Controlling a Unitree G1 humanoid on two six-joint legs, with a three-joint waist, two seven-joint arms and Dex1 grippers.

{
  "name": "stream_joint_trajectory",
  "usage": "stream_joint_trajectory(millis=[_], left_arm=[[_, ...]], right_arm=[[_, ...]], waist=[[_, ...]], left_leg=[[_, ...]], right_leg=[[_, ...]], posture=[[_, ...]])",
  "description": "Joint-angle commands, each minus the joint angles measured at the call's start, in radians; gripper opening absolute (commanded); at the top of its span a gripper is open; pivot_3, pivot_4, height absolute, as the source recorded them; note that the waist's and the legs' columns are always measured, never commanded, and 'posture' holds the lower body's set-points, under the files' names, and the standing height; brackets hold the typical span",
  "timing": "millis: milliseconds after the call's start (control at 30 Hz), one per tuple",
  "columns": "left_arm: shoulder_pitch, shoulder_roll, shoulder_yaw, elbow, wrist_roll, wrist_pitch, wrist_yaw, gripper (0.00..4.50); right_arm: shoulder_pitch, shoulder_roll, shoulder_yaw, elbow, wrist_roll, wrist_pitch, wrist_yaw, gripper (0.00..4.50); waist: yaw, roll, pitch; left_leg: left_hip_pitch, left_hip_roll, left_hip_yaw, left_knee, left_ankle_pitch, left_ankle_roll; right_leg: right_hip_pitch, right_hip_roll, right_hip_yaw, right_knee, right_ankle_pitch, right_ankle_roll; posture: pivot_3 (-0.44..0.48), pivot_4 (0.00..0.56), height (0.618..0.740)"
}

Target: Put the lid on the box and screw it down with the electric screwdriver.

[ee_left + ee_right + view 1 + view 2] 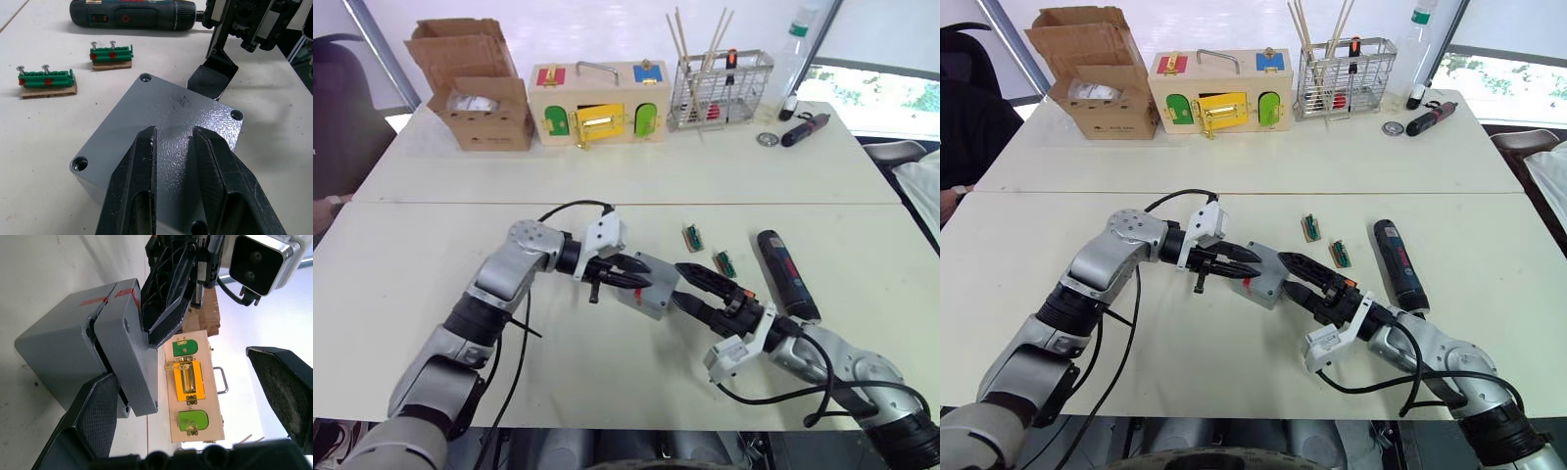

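Left of the electric screwdriver [787, 274], both grippers meet at the box [1263, 277]. Left gripper [173, 142], fingers slightly apart, presses the lid [166, 132] down, apparently to seat it. Right gripper [195, 396] gapes wide, one finger bracing the box's side.

No readable text anywhere; red lettering on the electric screwdriver [132, 13] was too blurred to read.

We see the lid [166, 132], a grey textured plate with corner screw holes, sitting slightly askew on the grey box [63, 352], which bears a red tab and rests on the bench [607, 372]. The dark electric screwdriver [786, 276] lies flat, well to the right.
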Motion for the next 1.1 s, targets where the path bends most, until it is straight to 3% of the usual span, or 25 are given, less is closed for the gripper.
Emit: stream_joint_trajectory(millis=[33, 667, 833, 1100], left_arm=[[0.041, 0.026, -0.052, 0.044, 0.055, 0.012, -0.006, 1.13], [0.060, 0.028, -0.102, 0.088, 0.130, -0.061, 0.023, 1.13], [0.060, 0.018, -0.106, 0.082, 0.129, -0.059, 0.038, 1.13], [0.062, -0.002, -0.118, 0.073, 0.134, -0.051, 0.055, 1.13]], right_arm=[[-0.004, 0.008, -0.053, -0.062, 0.018, 0.011, -0.020, 4.49], [0.060, -0.024, -0.116, -0.096, 0.005, -0.029, -0.036, 4.49], [0.015, -0.071, -0.087, -0.094, 0.125, -0.048, 0.106, 4.49], [-0.041, -0.190, -0.104, -0.071, 0.314, -0.127, 0.277, 4.49]], waist=[[0.000, 0.000, 0.000], [0.017, 0.000, 0.000], [0.019, 0.001, 0.000], [0.023, 0.001, 0.000]], left_leg=[[0.000, 0.000, 0.000, 0.000, 0.000, 0.000], [0.001, 0.000, 0.000, 0.000, 0.000, 0.000], [0.016, 0.000, -0.001, -0.002, -0.002, 0.004], [0.017, 0.000, -0.002, -0.002, -0.003, 0.006]], right_leg=[[0.000, 0.000, 0.000, 0.000, 0.000, 0.000], [0.002, 0.000, 0.000, -0.001, 0.000, 0.000], [0.020, 0.001, -0.001, -0.009, -0.001, 0.000], [0.023, 0.000, -0.002, -0.014, 0.000, 0.000]], posture=[[0.000, 0.150, 0.740], [0.000, 0.150, 0.740], [0.000, 0.150, 0.740], [0.000, 0.150, 0.740]])
